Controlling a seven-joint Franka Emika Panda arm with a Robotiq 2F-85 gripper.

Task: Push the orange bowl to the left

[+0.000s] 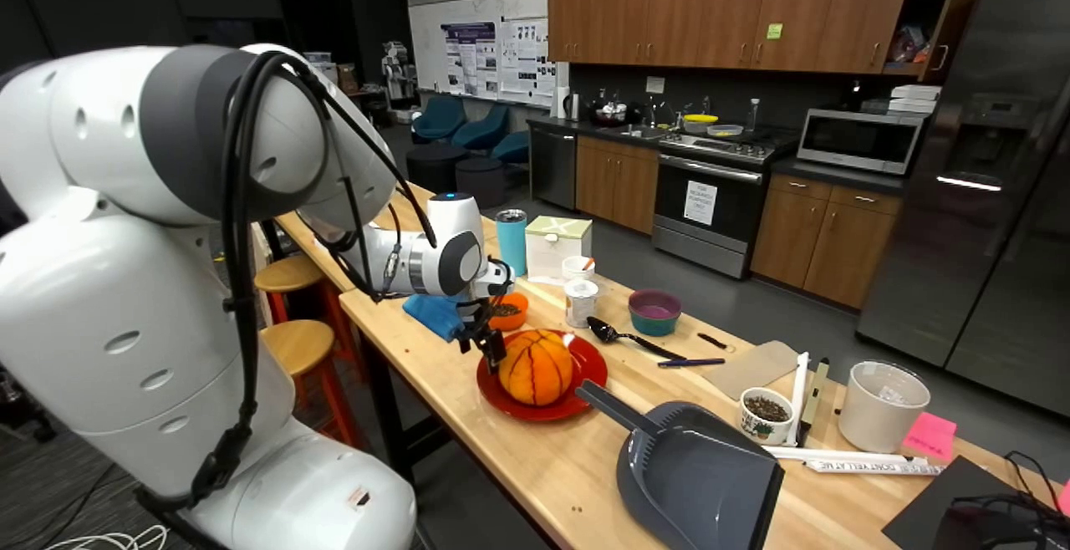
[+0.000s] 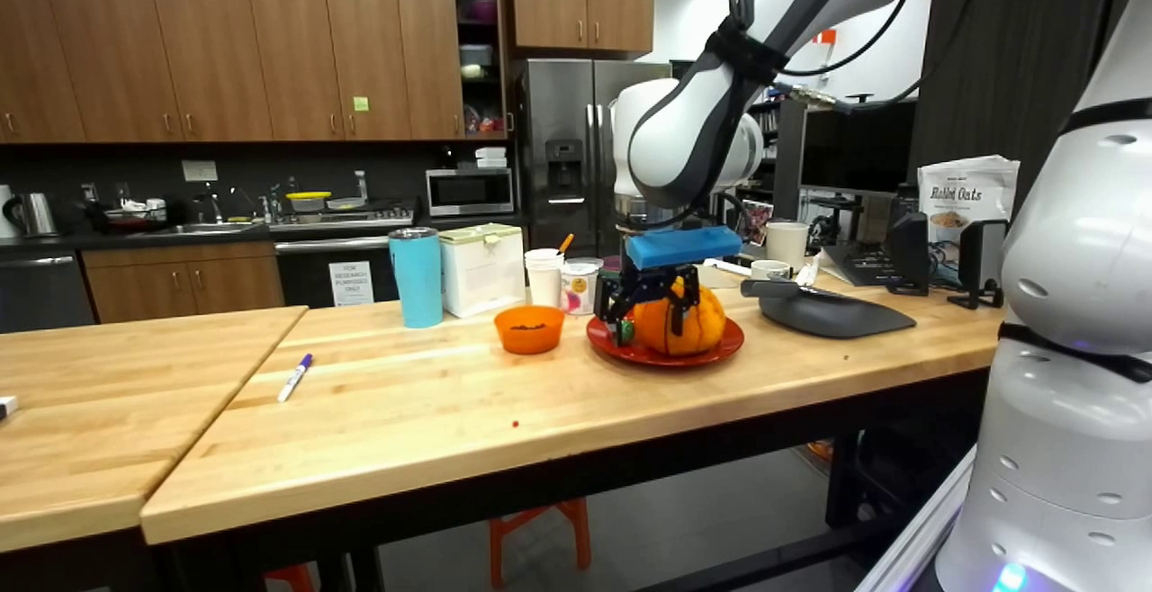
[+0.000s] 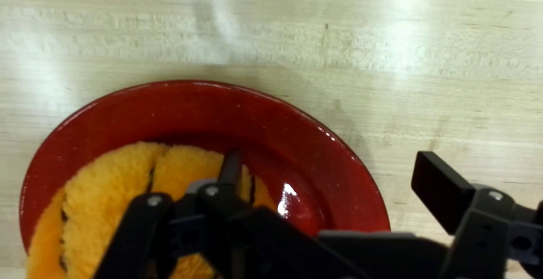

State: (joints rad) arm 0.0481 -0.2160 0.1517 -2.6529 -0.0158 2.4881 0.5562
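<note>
The wrist view shows the gripper (image 3: 334, 178) spread wide across the rim of the red plate (image 3: 199, 105). The orange bowl (image 2: 529, 338) stands just beside that plate; a narrowed gripper should probably enter between them, pushing low, slowly.

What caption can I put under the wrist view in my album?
Peeking past the open gripper: a fuzzy, black-striped orange ball on a shiny red plate.

I count one hand (image 3: 336, 177), one orange bowl (image 2: 529, 340).
Near the hand: one red plate (image 3: 203, 105), one fuzzy ball (image 1: 537, 369). Farther from it I see one tumbler (image 2: 417, 279), one dustpan (image 1: 698, 466), two wooden-topped stools (image 1: 299, 345).
</note>
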